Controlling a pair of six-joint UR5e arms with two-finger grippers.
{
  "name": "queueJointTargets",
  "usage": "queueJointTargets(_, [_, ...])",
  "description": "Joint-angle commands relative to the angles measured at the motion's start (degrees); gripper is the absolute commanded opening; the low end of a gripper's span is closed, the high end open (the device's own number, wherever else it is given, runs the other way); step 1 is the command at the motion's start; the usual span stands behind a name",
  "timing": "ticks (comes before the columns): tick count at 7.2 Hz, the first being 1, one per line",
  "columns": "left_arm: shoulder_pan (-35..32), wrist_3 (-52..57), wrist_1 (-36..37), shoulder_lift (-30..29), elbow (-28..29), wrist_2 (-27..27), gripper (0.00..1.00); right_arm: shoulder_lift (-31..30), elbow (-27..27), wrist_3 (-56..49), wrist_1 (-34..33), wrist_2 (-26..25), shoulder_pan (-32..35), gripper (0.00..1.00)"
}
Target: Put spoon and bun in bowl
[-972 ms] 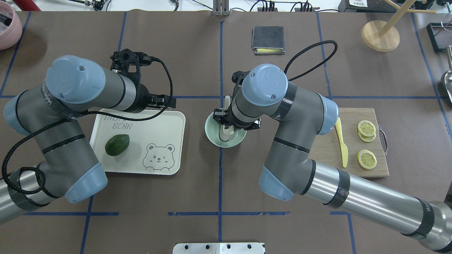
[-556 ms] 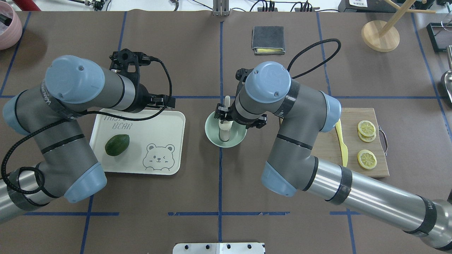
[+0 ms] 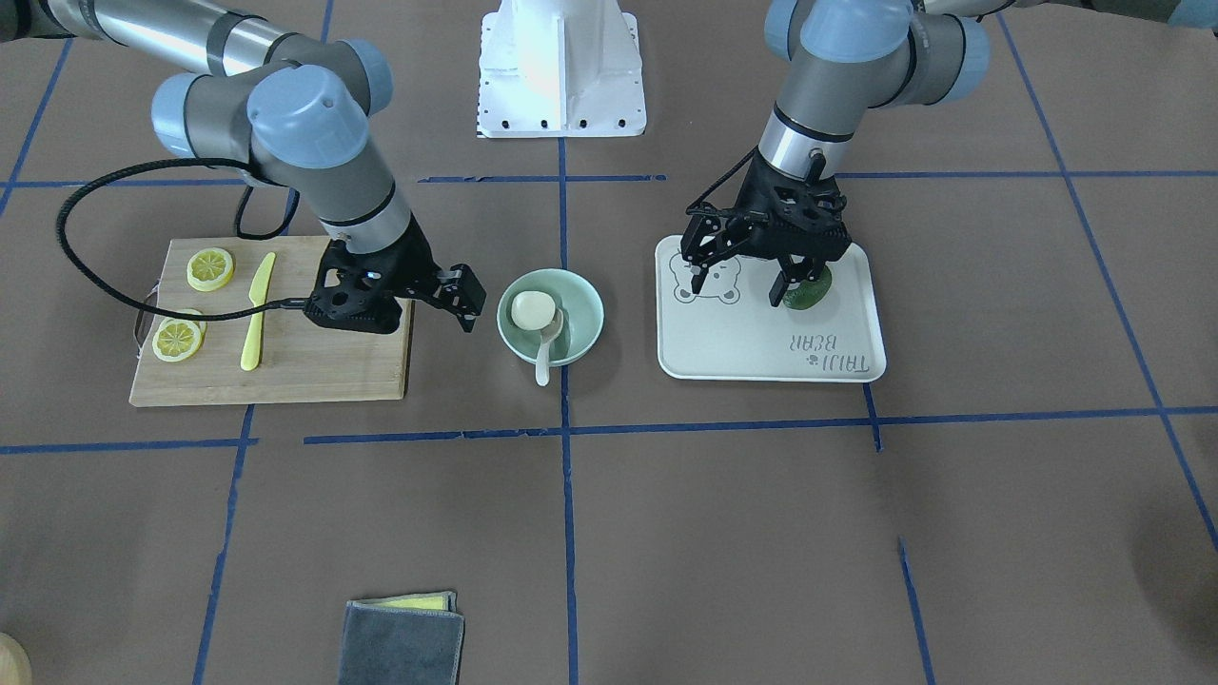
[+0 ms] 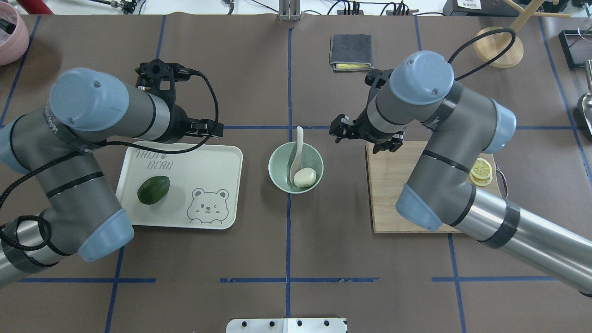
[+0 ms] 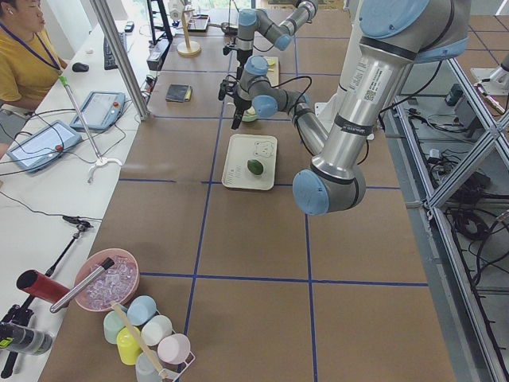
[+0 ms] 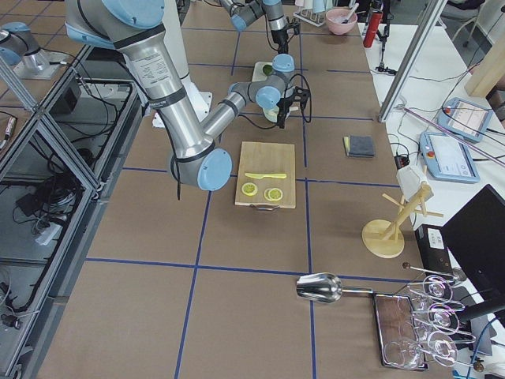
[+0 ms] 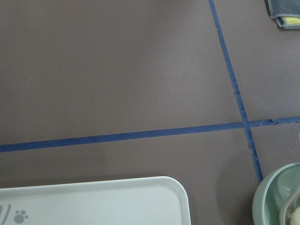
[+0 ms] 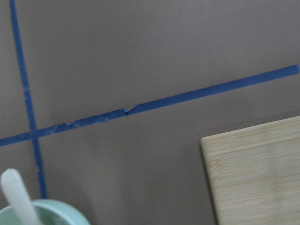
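Note:
The pale mint bowl (image 4: 280,162) stands at the table's middle. The beige-white spoon (image 4: 298,148) lies in it with its handle over the far rim. The cream bun (image 4: 305,177) lies in the bowl beside the spoon's scoop. Bowl (image 3: 580,309), bun (image 3: 531,309) and spoon (image 3: 544,357) also show in the front view. My right gripper (image 3: 392,303) is open and empty, apart from the bowl, over the cutting board's corner. My left gripper (image 3: 740,283) is open and empty above the bear-print tray (image 3: 752,342). The right wrist view shows the spoon's handle (image 8: 18,197).
A dark green fruit (image 4: 153,189) lies on the tray (image 4: 217,157). The wooden cutting board (image 4: 388,185) right of the bowl bears lemon slices (image 3: 209,268) and a yellow knife (image 3: 255,309). A grey cloth (image 4: 351,52) and a wooden stand (image 4: 498,46) are at the far side.
My right gripper was down in the bowl around the bun. It has let the bun go, risen, and moved right to the board's corner. The left arm shifted slightly.

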Motion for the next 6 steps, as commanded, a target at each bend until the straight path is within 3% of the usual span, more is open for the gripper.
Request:
queueJointTargets(1, [-4.5, 10.9, -0.1, 8.1, -4.3, -0.6, 1.00, -10.2, 1.1, -18.5, 0.2, 5.5, 10.5, 1.00])
queueJointTargets(2, [-9.7, 18.6, -0.6, 10.6, -4.8, -3.2, 1.00, -13.0, 0.6, -27.6, -0.4, 7.2, 15.5, 1.00])
queueJointTargets(3, [-15.8, 26.5, -0.7, 12.4, -4.7, -11.3, 1.00, -15.8, 0.4, -35.1, -0.8, 10.0, 21.1, 1.00])
queueJointTargets(5, [-30.2, 45.4, -0.6, 18.1, -3.7, -24.4, 1.00, -18.2, 1.4, -54.5, -10.3, 13.9, 31.7, 1.00])
queueJointTargets(6, [-36.4, 54.5, -0.1, 20.8, -2.4, -26.7, 1.00, -19.9, 2.1, -64.4, -14.4, 13.9, 36.9, 1.00])
